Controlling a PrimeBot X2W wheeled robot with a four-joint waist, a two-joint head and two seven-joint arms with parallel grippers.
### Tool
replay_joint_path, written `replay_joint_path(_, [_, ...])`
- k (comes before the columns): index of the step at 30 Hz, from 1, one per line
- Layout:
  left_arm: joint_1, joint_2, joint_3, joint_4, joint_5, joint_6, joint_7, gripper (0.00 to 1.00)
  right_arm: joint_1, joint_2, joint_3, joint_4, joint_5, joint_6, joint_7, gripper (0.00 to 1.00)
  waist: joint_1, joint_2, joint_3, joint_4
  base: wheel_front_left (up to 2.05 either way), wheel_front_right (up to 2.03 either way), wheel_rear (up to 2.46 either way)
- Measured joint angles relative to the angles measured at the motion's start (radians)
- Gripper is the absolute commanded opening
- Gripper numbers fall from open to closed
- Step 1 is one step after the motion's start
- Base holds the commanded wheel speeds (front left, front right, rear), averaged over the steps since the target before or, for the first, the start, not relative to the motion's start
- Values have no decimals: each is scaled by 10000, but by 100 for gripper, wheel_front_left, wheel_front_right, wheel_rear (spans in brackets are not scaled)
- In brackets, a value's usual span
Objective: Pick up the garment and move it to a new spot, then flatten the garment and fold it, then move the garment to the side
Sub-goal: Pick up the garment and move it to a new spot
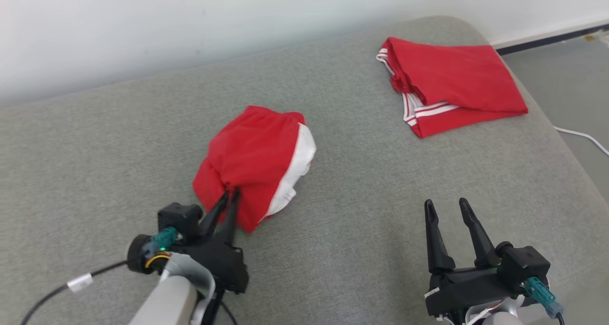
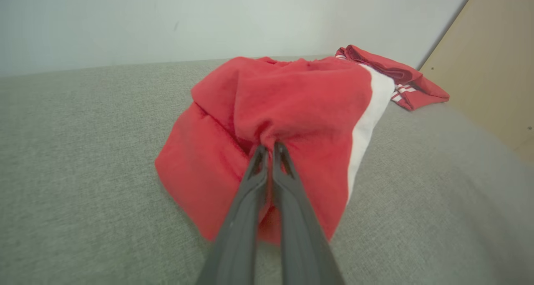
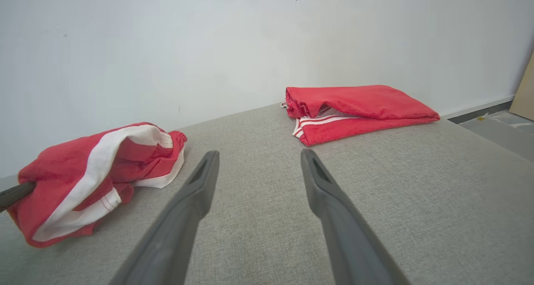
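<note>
1. Garment [image 1: 252,158]: crumpled red cloth with a white side panel, heaped near the middle of the grey cushion [image 1: 333,258], well apart from every edge.
2. My left claw [image 1: 230,195]: fingers pressed together, pinching a fold at the near edge of the heap. The cloth puckers around the tips.
3. My right claw [image 1: 445,202]: spread and holding nothing, by bare cushion toward the near right edge.
4. Second red garment [image 1: 452,84]: folded, lying at the far right corner, well apart from the heap.
5. Handling, as I judge it: light, soft and limp, so it will sag and trail from a single pinch. For flattening, the better holds are two hem or waistband corners, one per claw.
</note>
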Motion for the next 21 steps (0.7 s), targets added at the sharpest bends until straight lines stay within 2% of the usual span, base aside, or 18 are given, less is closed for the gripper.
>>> replay_joint_path(5, [13,-253,-138,-320,161,-109,-688,100,109,-2,-71,-77,-61,0,-2,100,0,0,-157,295,0,0,0])
replay_joint_path(10, [30,-192,245,-1049,284,100,-909,100,266,2,-211,-132,-142,0,-2,100,0,0,-392,716,0,0,0])
replay_joint_path(18, [1063,585,1319,-2543,984,700,-972,100,463,4,-290,-219,-255,0,-2,100,-1,0,-849,1508,0,0,0])
replay_joint_path(21, [1693,767,1779,-3051,1174,761,-970,100,514,4,-295,-222,-263,0,-2,100,-1,0,-995,1803,0,0,0])
